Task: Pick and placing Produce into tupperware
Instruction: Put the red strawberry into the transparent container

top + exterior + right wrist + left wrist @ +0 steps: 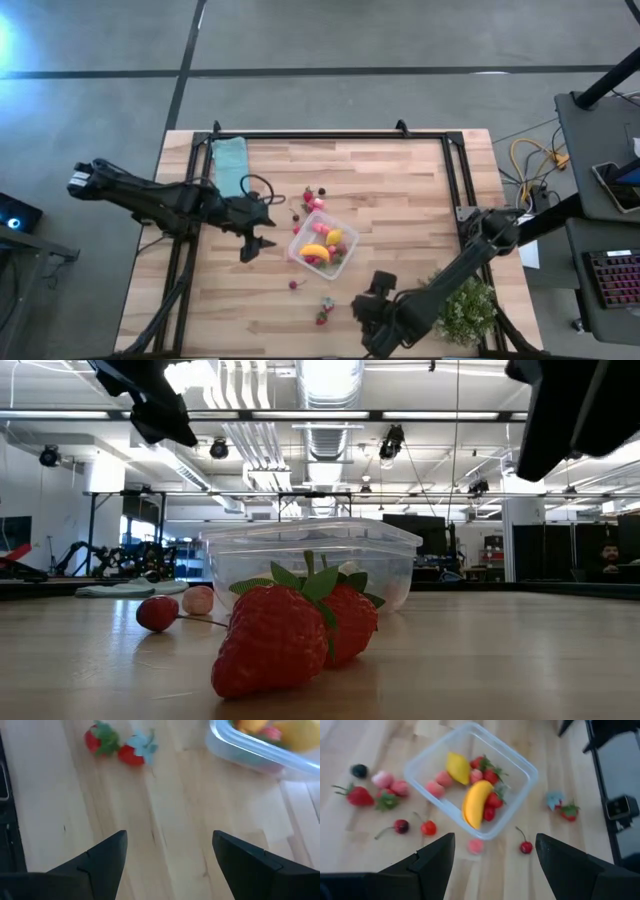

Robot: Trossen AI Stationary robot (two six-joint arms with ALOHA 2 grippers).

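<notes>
1. The tupperware (322, 245) sits near the middle of the high view, a clear lidless tub on the wooden table (400, 200). It already holds a yellow banana piece (474, 802), a lemon-like piece (458, 766) and several red and pink bits.
2. The rest of the produce lies loose around it: a cluster just above the tub's upper-left corner (312, 198), a cherry (294, 285) below its lower-left corner, and two strawberries (324, 312) toward the bottom centre of the high view.
3. These pieces look tiny, light and likely hard and smooth like toy fruit, so I would judge them prone to rolling or squirting out of a pinch. The strawberries look best taken across the body, low to the table; the cherries by the round fruit, not the thin stem.
4. The left claw (256, 243) hangs above the table just left of the tub, its arm reaching in from the left edge of the high view. Its fingers (432, 862) stand apart with nothing between them, looking down on the tub and a pink piece (476, 846) beside it.
5. The right claw (170, 857) comes in from the lower right, its arm passing by the potted plant (465, 310). Its fingers are apart and empty above bare wood, with the two strawberries (114, 745) ahead of it.
6. A folded teal cloth (230, 165) lies at the upper left of the table.
</notes>
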